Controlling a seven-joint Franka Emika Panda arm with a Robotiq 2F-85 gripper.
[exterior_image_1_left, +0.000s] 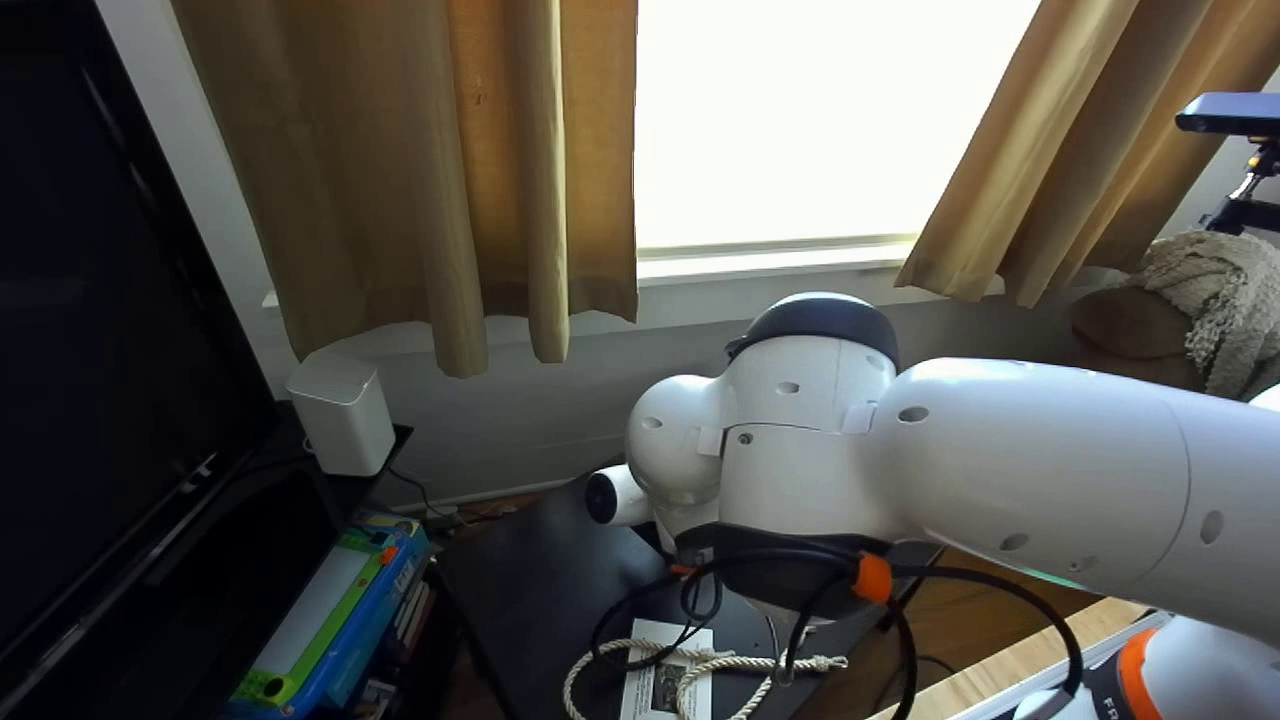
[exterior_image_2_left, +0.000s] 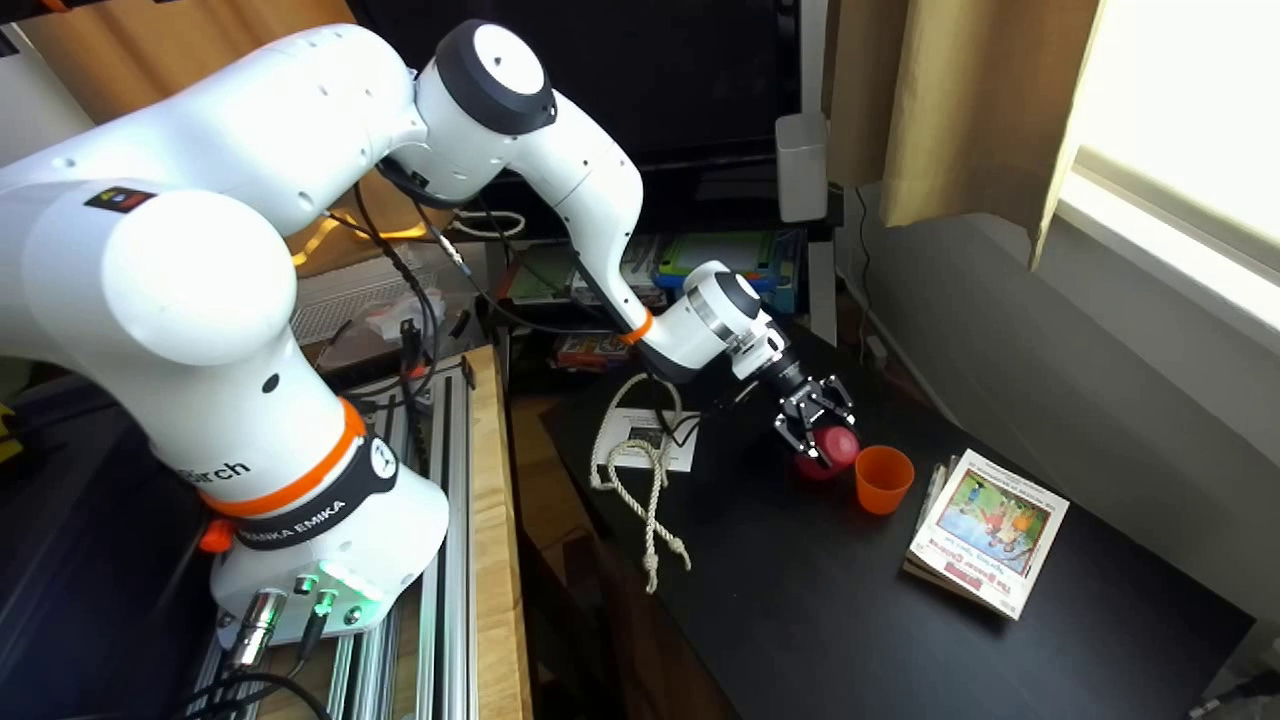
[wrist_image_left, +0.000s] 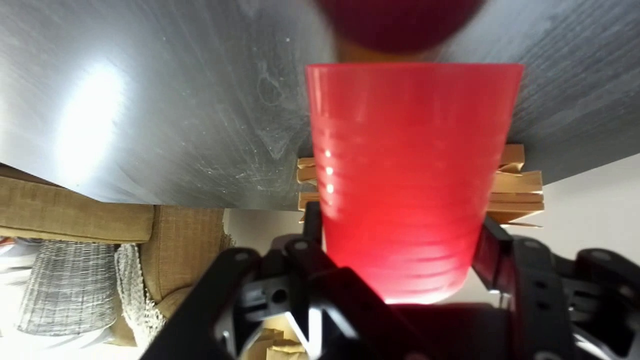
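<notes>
My gripper (wrist_image_left: 403, 225) is shut on a red cup (wrist_image_left: 410, 150), its fingers on either side of the cup near the base. The rim points away from the palm. In an exterior view the red cup (exterior_image_2_left: 838, 445) is low over the black table (exterior_image_2_left: 780, 590), close beside an orange cup (exterior_image_2_left: 884, 480); whether it touches the table is unclear. A dark red rounded shape (wrist_image_left: 400, 20) lies beyond the rim in the wrist view, and I cannot tell what it is. The arm (exterior_image_1_left: 800, 470) hides the gripper and both cups in an exterior view.
A stack of books (exterior_image_2_left: 990, 530) lies beyond the orange cup. A knotted rope (exterior_image_2_left: 650, 480) rests over a white printed sheet (exterior_image_2_left: 685, 450) on the table, nearer the arm's base. The wall and window run along the table's far side. Cables (exterior_image_1_left: 790, 560) hang from the arm.
</notes>
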